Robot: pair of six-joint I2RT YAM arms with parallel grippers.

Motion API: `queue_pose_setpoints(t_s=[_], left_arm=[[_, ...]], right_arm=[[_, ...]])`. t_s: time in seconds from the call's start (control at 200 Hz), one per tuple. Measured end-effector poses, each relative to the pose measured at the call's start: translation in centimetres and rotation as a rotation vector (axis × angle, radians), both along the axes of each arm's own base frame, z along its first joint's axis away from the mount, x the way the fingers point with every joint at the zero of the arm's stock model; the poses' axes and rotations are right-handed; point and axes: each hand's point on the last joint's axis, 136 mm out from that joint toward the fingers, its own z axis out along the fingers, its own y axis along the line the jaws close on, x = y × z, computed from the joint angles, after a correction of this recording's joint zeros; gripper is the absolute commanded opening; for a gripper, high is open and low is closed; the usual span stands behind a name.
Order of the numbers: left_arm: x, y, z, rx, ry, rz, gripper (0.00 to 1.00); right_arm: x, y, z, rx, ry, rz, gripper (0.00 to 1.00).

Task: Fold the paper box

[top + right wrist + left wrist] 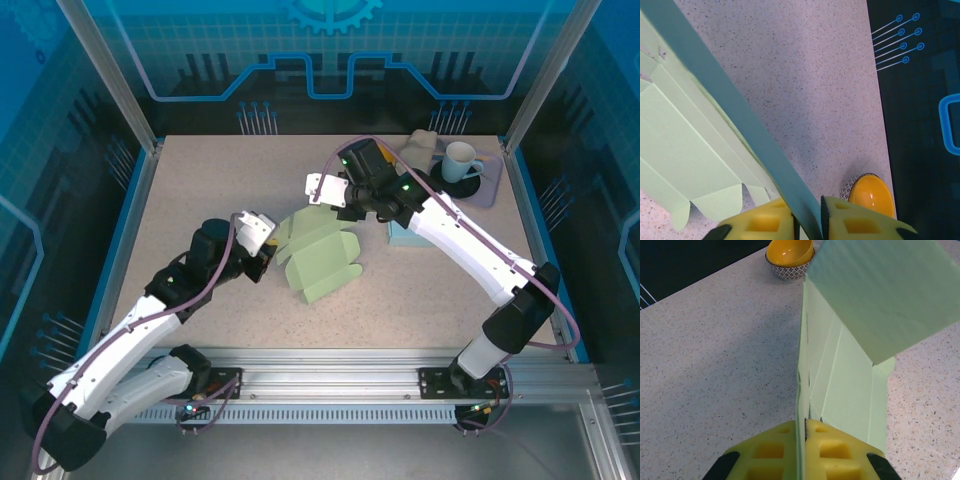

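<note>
The light green paper box (320, 262) is held up partly folded over the middle of the table, several flaps spread out. My left gripper (272, 258) is at its left edge. In the left wrist view the left gripper (805, 427) is shut on an upright panel of the paper box (850, 365), the yellow fingers (835, 445) pressed on both sides of it. My right gripper (345, 210) is at the box's far edge. In the right wrist view a shaded flap (740, 115) of the paper box (685, 150) runs between the jaws of the right gripper (810, 220), not yet pinched.
A yellow bowl (790, 257) with a patterned outside stands on the table beyond the box, well below the right gripper's fingers (867, 195). A mug (460, 160) on a dark coaster sits on a tray at the back right. A pale blue block (405, 235) lies under the right arm.
</note>
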Motion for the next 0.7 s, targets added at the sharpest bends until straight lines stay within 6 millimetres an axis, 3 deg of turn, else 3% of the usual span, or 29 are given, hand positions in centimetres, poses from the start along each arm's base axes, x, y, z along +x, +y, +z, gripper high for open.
queue_pose_setpoints(t_s=[0.115, 0.19, 0.38, 0.525, 0.7], left_arm=[[0.0, 0.0, 0.0, 0.000, 0.000, 0.000, 0.00], [0.0, 0.0, 0.0, 0.000, 0.001, 0.001, 0.00], [-0.5, -0.1, 0.2, -0.025, 0.018, 0.001, 0.23], [-1.3, 0.4, 2.4, -0.071, -0.037, 0.015, 0.35], [-1.4, 2.7, 5.9, -0.118, -0.171, 0.128, 0.39]], right_arm=[[-0.2, 0.0, -0.1, -0.003, 0.005, 0.006, 0.00], [-0.2, 0.0, -0.1, -0.004, 0.007, 0.006, 0.00], [-0.7, -0.5, -0.4, -0.023, 0.035, 0.002, 0.00], [-1.2, -1.4, 0.4, -0.025, 0.039, -0.010, 0.00], [-2.2, -4.0, 2.2, -0.002, 0.006, -0.046, 0.00]])
